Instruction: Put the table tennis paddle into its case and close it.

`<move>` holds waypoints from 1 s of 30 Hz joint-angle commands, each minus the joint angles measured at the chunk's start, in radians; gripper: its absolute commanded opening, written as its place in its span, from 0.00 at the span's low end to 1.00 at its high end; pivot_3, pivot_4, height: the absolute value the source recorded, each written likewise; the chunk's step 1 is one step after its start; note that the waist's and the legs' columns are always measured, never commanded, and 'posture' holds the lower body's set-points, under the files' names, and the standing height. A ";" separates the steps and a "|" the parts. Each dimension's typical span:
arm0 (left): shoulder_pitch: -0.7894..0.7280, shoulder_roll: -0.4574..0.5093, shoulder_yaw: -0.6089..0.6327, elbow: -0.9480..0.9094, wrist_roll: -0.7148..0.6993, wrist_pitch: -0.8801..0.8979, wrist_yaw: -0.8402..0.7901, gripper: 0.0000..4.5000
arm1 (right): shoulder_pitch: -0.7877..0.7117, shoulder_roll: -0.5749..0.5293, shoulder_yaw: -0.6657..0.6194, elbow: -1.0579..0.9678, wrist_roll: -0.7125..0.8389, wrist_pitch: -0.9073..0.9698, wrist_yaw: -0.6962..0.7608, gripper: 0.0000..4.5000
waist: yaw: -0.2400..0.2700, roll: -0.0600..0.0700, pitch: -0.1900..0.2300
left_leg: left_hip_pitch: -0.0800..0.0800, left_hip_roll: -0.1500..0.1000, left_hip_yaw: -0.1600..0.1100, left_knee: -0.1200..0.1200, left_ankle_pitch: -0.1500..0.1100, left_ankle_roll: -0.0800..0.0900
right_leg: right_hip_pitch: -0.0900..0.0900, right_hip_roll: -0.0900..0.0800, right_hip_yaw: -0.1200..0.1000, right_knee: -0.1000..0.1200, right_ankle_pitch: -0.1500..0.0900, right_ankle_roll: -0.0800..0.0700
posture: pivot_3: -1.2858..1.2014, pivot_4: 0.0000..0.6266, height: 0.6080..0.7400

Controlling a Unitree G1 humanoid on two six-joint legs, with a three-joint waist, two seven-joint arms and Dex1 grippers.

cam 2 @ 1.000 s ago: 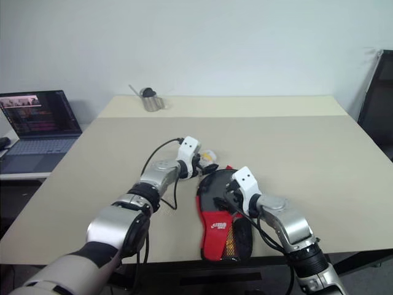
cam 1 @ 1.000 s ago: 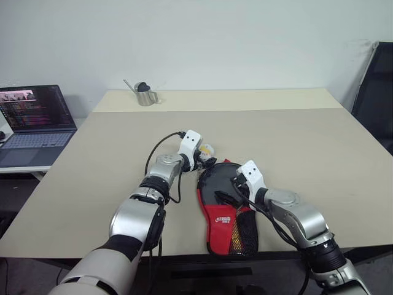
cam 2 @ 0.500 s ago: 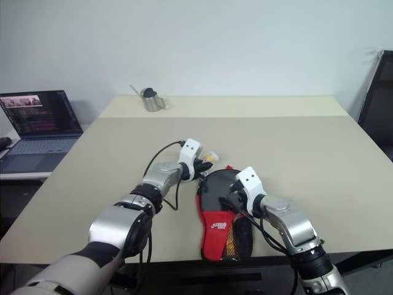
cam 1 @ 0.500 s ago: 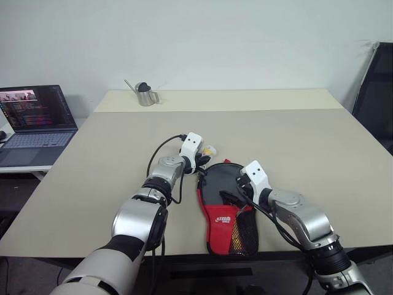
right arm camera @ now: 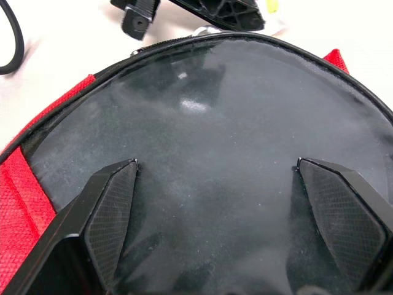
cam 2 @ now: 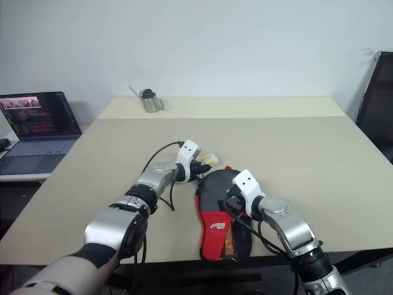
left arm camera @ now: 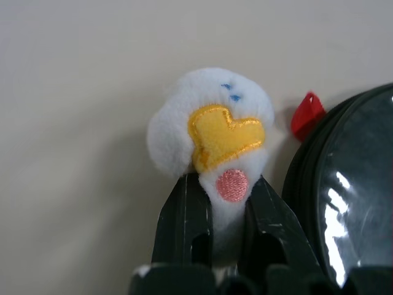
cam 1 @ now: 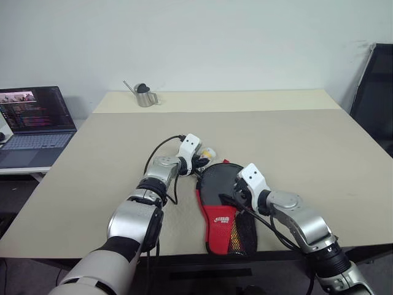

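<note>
From the head views, the case lies flat on the beige desk near its front edge, round end away from the robot, red and mesh panel toward it. The left gripper sits at the case's far rim with the white-yellow ball charm at its tip. The right gripper is over the middle of the case. Far back on the desk stands a small metal pitcher; off to the left, on a separate surface, is an open laptop.

Left wrist view now: the two black fingers are clenched on the lower end of the fluffy charm, which lies on the desk just beside the case's zipped black edge. A small red tab pokes out there.

Right wrist view: the fingers are spread wide, released, over the case's glossy dark panel, grasping nothing. The paddle itself can't be made out.
</note>
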 commanded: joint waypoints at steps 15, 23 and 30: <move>-0.142 -0.067 -0.083 0.069 0.161 -0.180 0.132 0.04 | 0.104 0.050 0.049 0.111 -0.047 0.079 -0.071 1.00 | -0.001 -0.001 -0.014 | 0.006 0.000 0.001 -0.001 -0.001 0.002 | 0.005 0.003 0.001 0.001 0.000 0.000 | 0.52 0.24 1.00; -0.176 -0.096 -0.165 0.090 0.288 -0.260 0.237 0.04 | 0.170 0.064 0.045 0.040 -0.040 0.123 -0.110 1.00 | 0.002 -0.001 -0.015 | 0.016 0.000 -0.001 -0.002 -0.002 0.004 | 0.018 0.003 -0.002 -0.004 -0.003 0.005 | 0.52 0.24 1.00; -0.219 -0.123 -0.236 0.103 0.392 -0.303 0.342 0.04 | 0.225 0.064 0.046 -0.033 -0.034 0.164 -0.135 1.00 | 0.004 -0.001 -0.015 | 0.015 0.000 -0.001 -0.003 -0.002 0.004 | 0.018 0.003 -0.002 -0.005 -0.003 0.006 | 0.52 0.24 1.00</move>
